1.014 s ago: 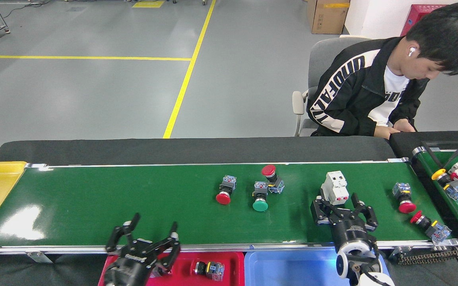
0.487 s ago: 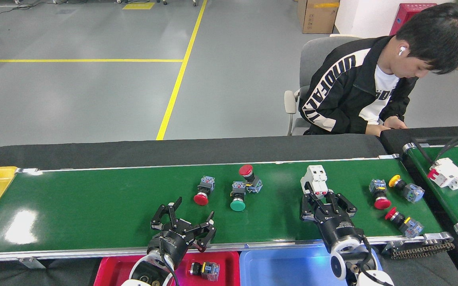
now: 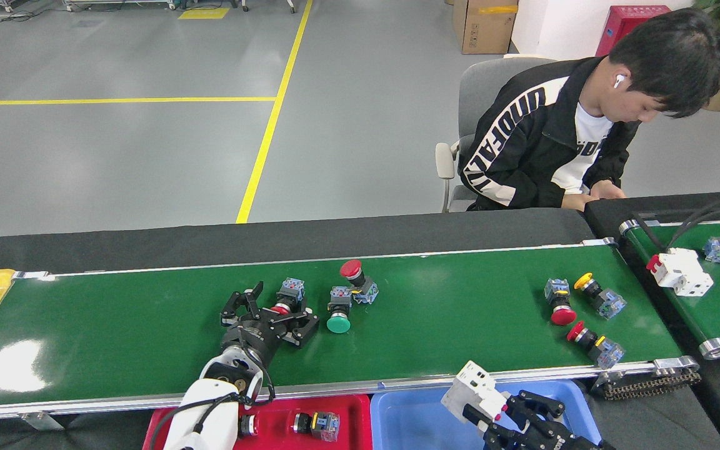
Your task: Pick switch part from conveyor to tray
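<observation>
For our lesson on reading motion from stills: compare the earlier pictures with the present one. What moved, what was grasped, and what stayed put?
The right pincer closed on the white breaker and carried it off the conveyor to over the blue tray. The left pincer reached from the red tray out to the red-capped switch. All loose parts rode the belt leftward. The switch in the red tray and the seated person stayed.

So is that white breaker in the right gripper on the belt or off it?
Off it. The right gripper holds the white breaker over the blue tray, past the conveyor.
</observation>
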Controlling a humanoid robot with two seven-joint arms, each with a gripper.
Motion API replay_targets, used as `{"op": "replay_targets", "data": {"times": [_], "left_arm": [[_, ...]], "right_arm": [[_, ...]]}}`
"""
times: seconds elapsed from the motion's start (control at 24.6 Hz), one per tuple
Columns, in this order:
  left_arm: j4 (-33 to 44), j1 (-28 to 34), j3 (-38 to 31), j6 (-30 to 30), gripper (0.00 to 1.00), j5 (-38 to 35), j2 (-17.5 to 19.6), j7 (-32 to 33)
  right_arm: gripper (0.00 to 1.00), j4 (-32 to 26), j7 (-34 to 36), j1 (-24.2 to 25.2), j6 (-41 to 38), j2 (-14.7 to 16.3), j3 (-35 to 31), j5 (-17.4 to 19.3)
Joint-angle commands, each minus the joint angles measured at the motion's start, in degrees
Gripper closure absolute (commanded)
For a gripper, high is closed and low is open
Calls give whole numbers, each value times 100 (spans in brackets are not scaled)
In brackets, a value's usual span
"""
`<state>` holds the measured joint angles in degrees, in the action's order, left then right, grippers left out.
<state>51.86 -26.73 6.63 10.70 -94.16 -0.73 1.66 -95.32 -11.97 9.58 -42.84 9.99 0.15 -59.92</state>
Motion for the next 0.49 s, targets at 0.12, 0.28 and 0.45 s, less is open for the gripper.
{"op": "replay_targets", "data": {"times": [0.12,0.28,0.45], "left_arm": [[316,62,-250,328,93,152,117,-52],[1485,853,-303,513,92,512,398,-52],[3224,2259,-557,750,90,653,697,-96]], "right_arm": [[4,-109,-52,-88,145,-454,-639,68],[6,-197,-60,-194,1551,-840,-1078,50],[5,-197,-8,-352,3168,-761,-1096,-11]]}}
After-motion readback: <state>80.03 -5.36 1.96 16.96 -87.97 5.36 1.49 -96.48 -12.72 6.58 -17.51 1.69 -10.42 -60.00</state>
